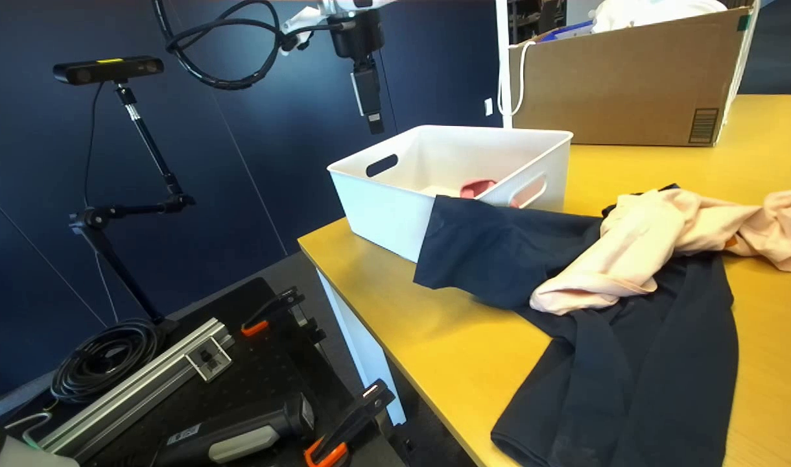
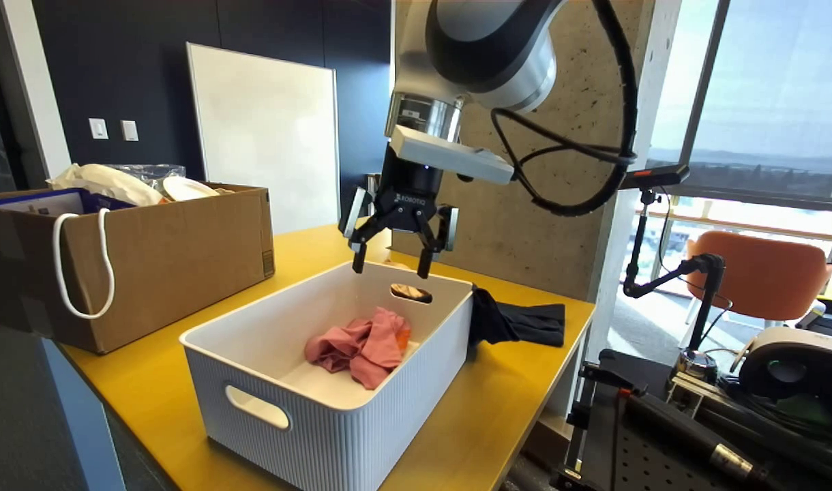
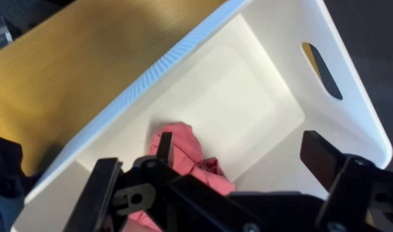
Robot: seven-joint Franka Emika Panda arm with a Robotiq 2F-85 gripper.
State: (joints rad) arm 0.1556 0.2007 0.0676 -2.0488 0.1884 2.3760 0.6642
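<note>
Pink cloth (image 2: 361,348): in white bin (image 2: 320,440), near bench (image 1: 408,305) corner. Looks soft, light, floppy; likely best pinched at top fold. Gripper (image 2: 391,264) over bin, jaws wide apart, holding nothing.

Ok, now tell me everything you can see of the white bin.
The white bin looks plastic: rectangular and open-topped, with rounded corners, ribbed outer walls and an oblong handle cutout in each short end. It stands upright on the yellow table. A crumpled pink cloth lies inside, on its floor. Outside, a dark garment lies right beside one end; contact is unclear. The open gripper hangs above, apart from it.
</note>
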